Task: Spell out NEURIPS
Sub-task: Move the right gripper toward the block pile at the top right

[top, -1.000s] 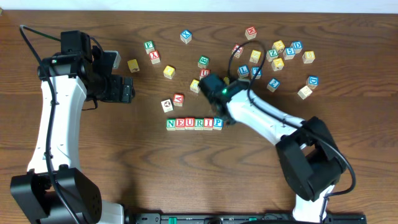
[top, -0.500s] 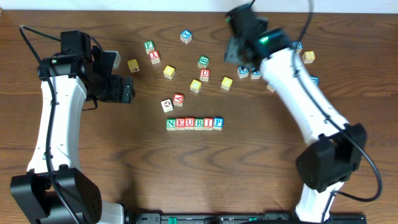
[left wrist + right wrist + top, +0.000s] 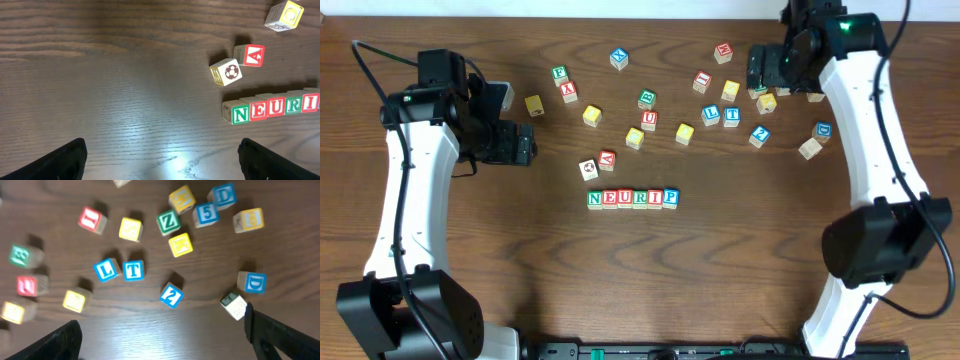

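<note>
Wood-grained table (image 3: 520, 290) seen from above, with the left arm (image 3: 405, 200) and right arm (image 3: 870, 130) at its flanks. Left gripper (image 3: 165, 162) hovering over bare wood to the left of the word, fingers spread wide, nothing between them. Right gripper (image 3: 165, 340) high over the far-right cluster of scattered cubes (image 3: 760, 100), fingers likewise wide apart and empty. Near the table's middle, between the arms, a straight touching row (image 3: 633, 198) reading N (image 3: 595, 199), E (image 3: 610, 199), U (image 3: 624, 199), R (image 3: 639, 198), I (image 3: 654, 198), P (image 3: 670, 197): six of seven letters placed, so by judgement most of the task done. Lacking only the S, with the spot just right of P vacant. No S readable for certain among the loose cubes (several yellow ones present, faces too blurred or small to tell, among them one yellow cube (image 3: 131, 229) above the blue L (image 3: 106, 271) and T (image 3: 132, 270)). Above the row's left end and apart from it, a red A cube (image 3: 249, 55) just beside a football-picture cube (image 3: 226, 72), neither part of the word. Containers: none in view, no tray, box or bowl; every cube directly on the table.
</note>
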